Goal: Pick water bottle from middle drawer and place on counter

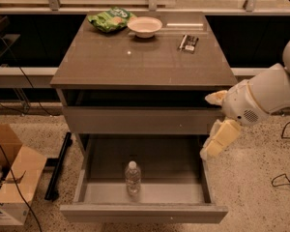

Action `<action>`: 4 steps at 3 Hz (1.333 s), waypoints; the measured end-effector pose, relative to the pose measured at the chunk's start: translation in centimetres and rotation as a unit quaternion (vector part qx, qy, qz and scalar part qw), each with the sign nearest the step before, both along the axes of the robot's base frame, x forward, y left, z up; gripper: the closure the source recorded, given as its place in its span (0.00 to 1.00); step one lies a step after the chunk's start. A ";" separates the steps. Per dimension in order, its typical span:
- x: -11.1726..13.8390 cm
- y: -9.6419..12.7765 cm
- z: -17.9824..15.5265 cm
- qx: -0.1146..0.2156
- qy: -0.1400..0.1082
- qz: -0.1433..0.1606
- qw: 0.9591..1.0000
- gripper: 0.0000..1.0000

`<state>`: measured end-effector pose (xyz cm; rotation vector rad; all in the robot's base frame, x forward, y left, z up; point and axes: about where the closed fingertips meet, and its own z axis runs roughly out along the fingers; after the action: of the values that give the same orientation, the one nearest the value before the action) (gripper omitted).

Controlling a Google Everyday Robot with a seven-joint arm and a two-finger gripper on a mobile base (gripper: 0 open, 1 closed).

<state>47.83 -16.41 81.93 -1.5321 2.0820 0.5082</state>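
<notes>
The water bottle [132, 177], clear with a white cap, stands upright on the grey floor near the front of the middle drawer [174, 166], which is pulled wide open. The counter [145, 62] is the glossy grey-brown top of the cabinet above it. My gripper [216, 141], cream-coloured on a white arm, hangs at the drawer's right rear corner, above its right wall. It is to the right of the bottle and higher, and well apart from it.
On the counter's far edge lie a green snack bag [110, 19], a white bowl [144, 26] and a dark packet [188, 42]. A cardboard box [12, 180] and a black bar [58, 166] sit on the floor to the left. Cables lie on the floor to the right.
</notes>
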 end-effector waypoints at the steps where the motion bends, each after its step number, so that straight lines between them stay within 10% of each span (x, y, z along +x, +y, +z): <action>1: -1.0 2.3 -6.2 0.032 0.025 0.012 0.999 0.00; 4: -0.4 8.7 -16.8 0.112 0.034 0.007 0.993 0.00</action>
<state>47.43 -7.75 65.10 -1.4180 1.9880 0.7824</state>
